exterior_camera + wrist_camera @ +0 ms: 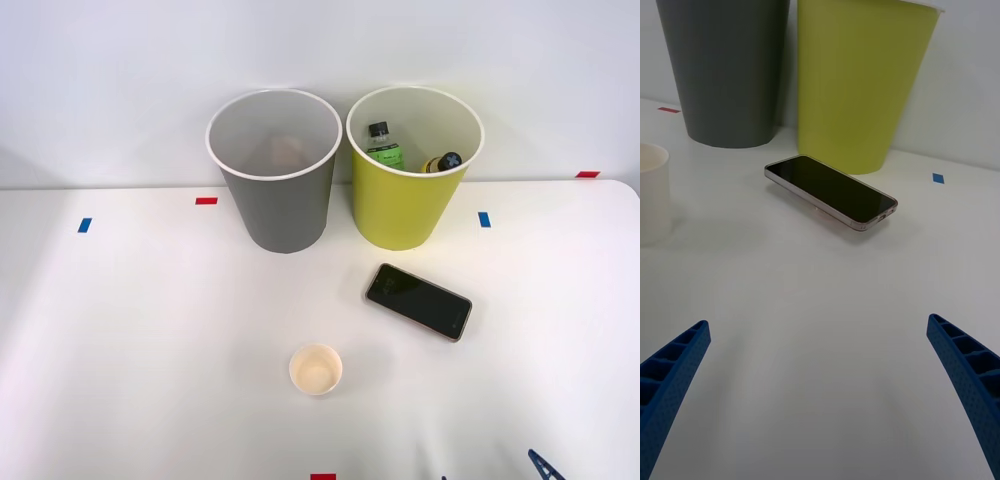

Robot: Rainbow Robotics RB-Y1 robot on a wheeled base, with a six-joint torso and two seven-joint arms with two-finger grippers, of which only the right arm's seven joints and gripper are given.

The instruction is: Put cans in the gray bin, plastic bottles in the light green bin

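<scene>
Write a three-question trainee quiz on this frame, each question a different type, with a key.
1. True or false: both bottles are inside the green bin.
2. Which object lies nearest the green bin? A) cup B) phone C) red tape
3. Fill in: the right gripper is ____ and holds nothing.

Key: 1 true; 2 B; 3 open.
</scene>
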